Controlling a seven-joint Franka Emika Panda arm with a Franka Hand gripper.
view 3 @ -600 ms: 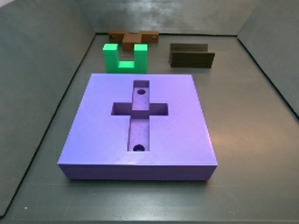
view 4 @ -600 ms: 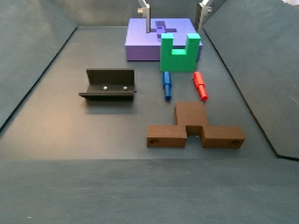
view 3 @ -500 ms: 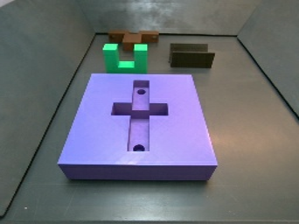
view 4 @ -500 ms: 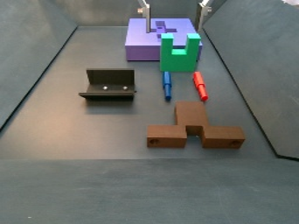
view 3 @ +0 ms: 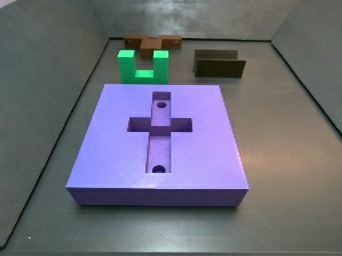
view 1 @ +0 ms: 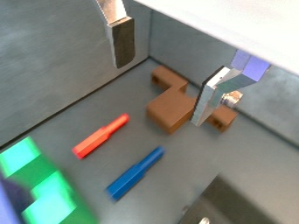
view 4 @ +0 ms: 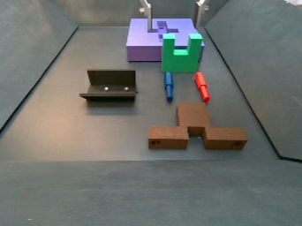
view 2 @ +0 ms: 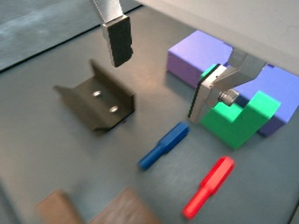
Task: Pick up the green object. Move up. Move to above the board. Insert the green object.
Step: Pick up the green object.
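Note:
The green object (view 3: 143, 66) is a bright green U-shaped block standing on the floor just beyond the far end of the board (view 3: 201, 120), prongs up. It also shows in a side view (view 4: 181, 55) and in both wrist views (view 2: 242, 118) (view 1: 30, 166). The board is a large purple slab with a cross-shaped recess, also seen in a side view (view 4: 144, 40) and a wrist view (view 2: 193, 59). My gripper (view 4: 174, 9) hangs high above the red and blue pegs. It is open and empty, with nothing between its fingers in both wrist views (view 1: 163, 83) (view 2: 159, 79).
A brown T-shaped block (view 4: 195, 128) lies on the floor beyond the green object. A red peg (view 4: 202, 86) and a blue peg (view 4: 168, 85) lie between them. The dark fixture (view 4: 109, 86) stands to one side. Grey walls enclose the floor.

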